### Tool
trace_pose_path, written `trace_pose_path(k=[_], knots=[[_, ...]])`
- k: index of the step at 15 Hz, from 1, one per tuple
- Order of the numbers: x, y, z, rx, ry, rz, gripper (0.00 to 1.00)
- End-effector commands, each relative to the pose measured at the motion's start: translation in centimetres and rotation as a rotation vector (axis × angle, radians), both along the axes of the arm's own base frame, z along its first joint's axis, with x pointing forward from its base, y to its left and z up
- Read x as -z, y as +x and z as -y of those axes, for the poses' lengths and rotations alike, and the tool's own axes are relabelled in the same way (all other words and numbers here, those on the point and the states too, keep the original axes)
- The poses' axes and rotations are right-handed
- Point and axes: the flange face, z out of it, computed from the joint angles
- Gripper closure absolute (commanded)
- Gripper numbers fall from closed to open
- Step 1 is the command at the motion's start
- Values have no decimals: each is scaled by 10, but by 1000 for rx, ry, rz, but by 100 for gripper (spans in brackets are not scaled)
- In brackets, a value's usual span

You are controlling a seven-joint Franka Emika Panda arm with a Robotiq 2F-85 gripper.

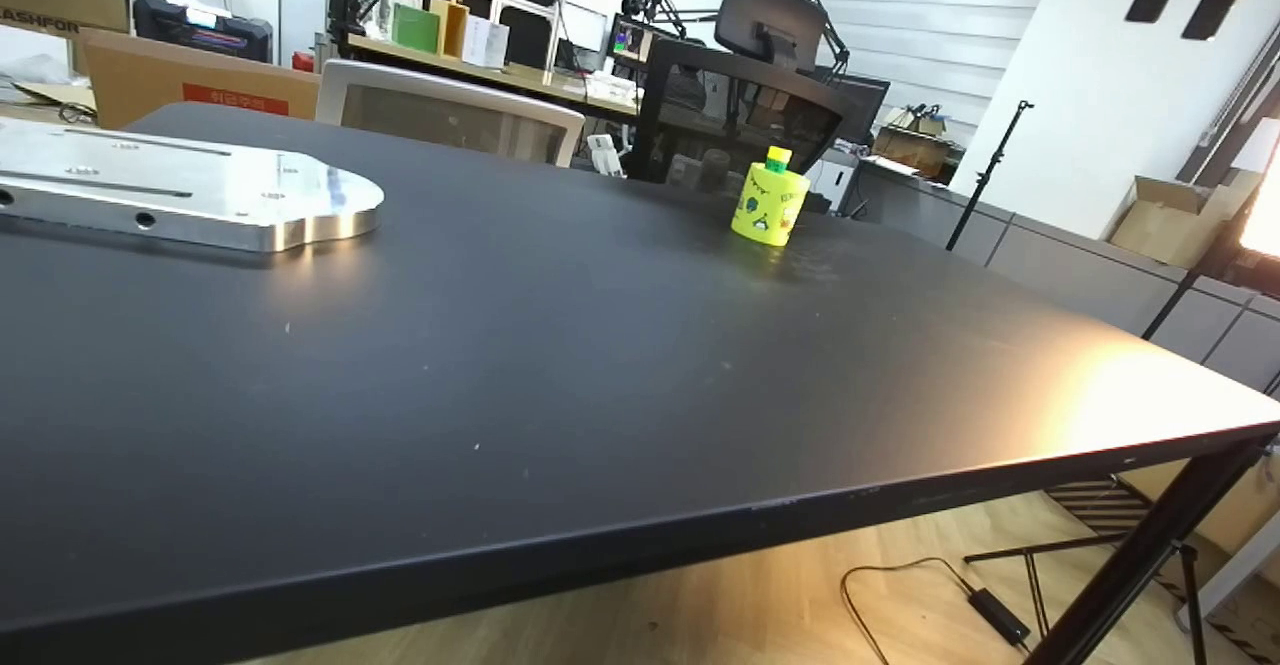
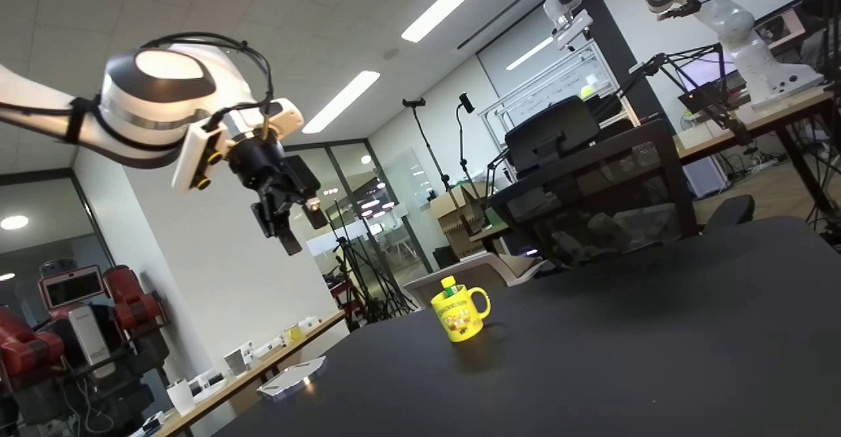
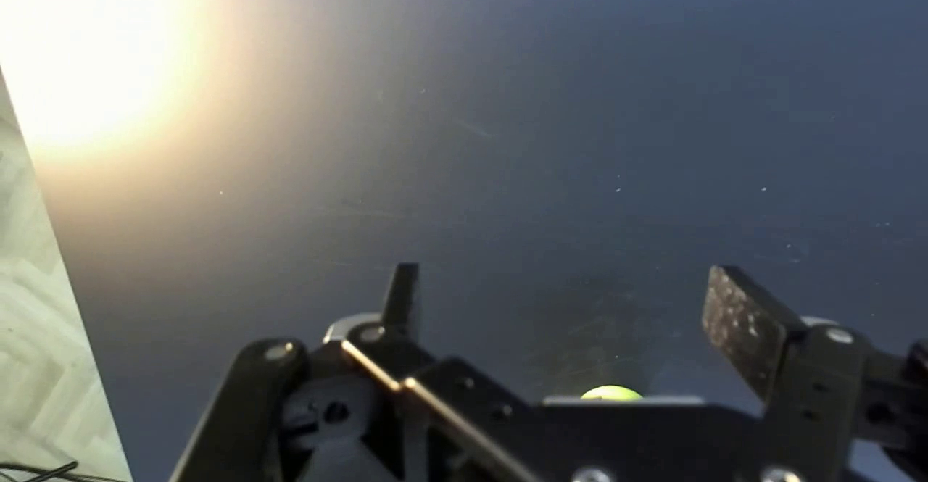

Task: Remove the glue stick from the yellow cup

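The yellow cup [image 1: 770, 207] stands upright on the black table near its far edge. In an exterior view the cup [image 2: 458, 317] shows its handle and a printed picture. The glue stick [image 1: 778, 158] stands in the cup; its yellow cap and green body stick out above the rim, also in an exterior view [image 2: 449, 284]. Its lower part is hidden. My gripper [image 2: 303, 233] is open and empty, high above the table and apart from the cup; its tips also show in an exterior view [image 1: 1172, 17]. In the wrist view, a lime-yellow sliver [image 3: 611, 393] shows behind the open gripper's [image 3: 565, 268] base, mostly hidden.
A silver metal plate [image 1: 190, 190] lies on the black table [image 1: 560, 365]; it also shows in an exterior view [image 2: 292, 379]. A black mesh chair [image 2: 598, 194] and a white-framed chair [image 1: 450, 110] stand against the table's edge. A lamp's glare covers one table corner.
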Motion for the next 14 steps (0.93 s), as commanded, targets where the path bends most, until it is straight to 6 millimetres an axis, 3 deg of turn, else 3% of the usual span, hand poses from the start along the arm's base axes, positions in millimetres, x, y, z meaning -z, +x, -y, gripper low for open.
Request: trace_pose_path(k=[1,7,8,11,14], knots=[[15,72,27,28,-14,-28,0],[39,155,41,87,9,-94,0],[42,128,41,60,4,-60,0],[48,150,42,63,2,-88,0],[46,152,42,64,2,-91,0]])
